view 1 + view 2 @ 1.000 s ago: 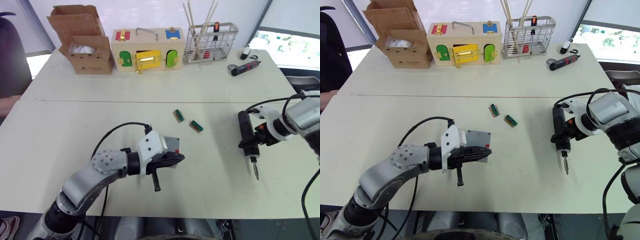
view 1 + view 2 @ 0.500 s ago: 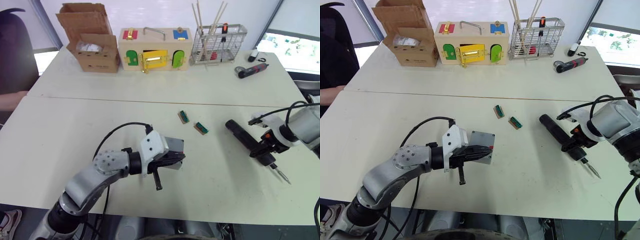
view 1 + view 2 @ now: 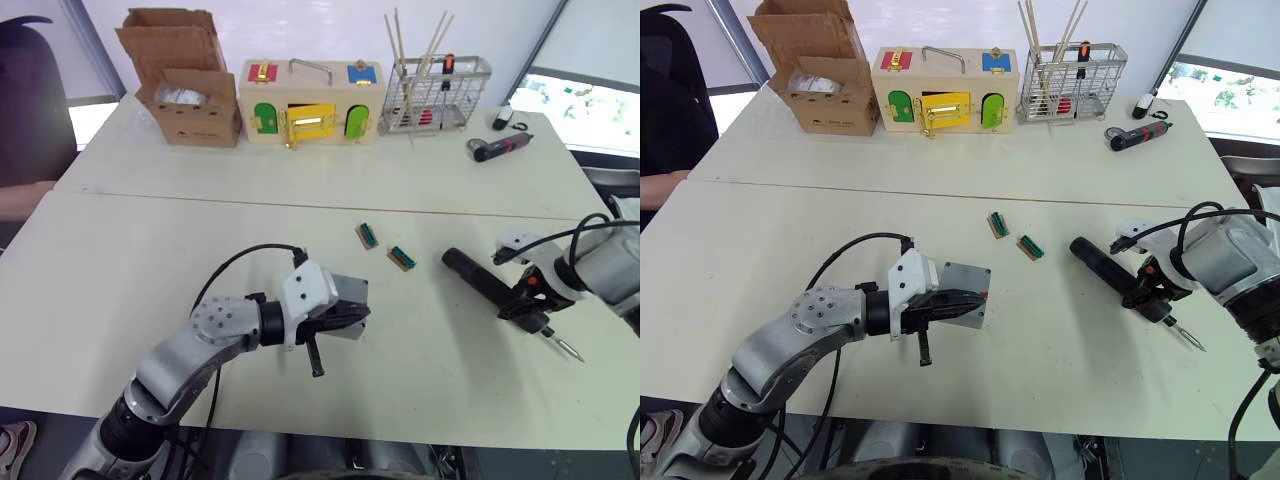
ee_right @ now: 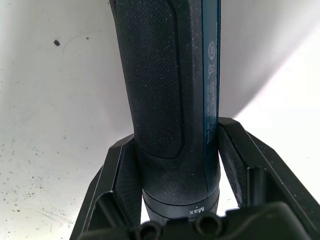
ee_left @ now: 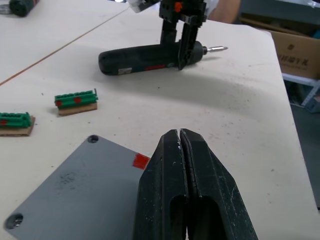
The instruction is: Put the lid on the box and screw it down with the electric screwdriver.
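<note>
A flat grey lid (image 5: 75,192) with corner screw holes lies on top of the grey box (image 3: 347,297), which has a small red mark (image 5: 141,161) at its edge; the box's inside is hidden. My left gripper (image 3: 350,316) is shut and empty, its fingertips (image 5: 179,134) resting just over the lid's near edge. The black electric screwdriver (image 3: 478,279) lies flat on the table to the right, its metal bit (image 3: 566,349) pointing toward the front right. My right gripper (image 3: 527,300) is shut on the screwdriver's front end, with the fingers (image 4: 122,155) on either side of the barrel (image 4: 165,75).
Two green terminal blocks (image 3: 367,235) (image 3: 402,257) lie between the box and the screwdriver. Along the far edge stand a cardboard carton (image 3: 185,85), a wooden latch box (image 3: 310,100) and a wire basket (image 3: 440,90), with a small red-and-black driver (image 3: 497,146) beside them. A person's arm (image 3: 20,200) shows at the left.
My right gripper has turned the screwdriver a little on the table and holds it there. The left gripper and the box have stayed put; the camera shifted.
</note>
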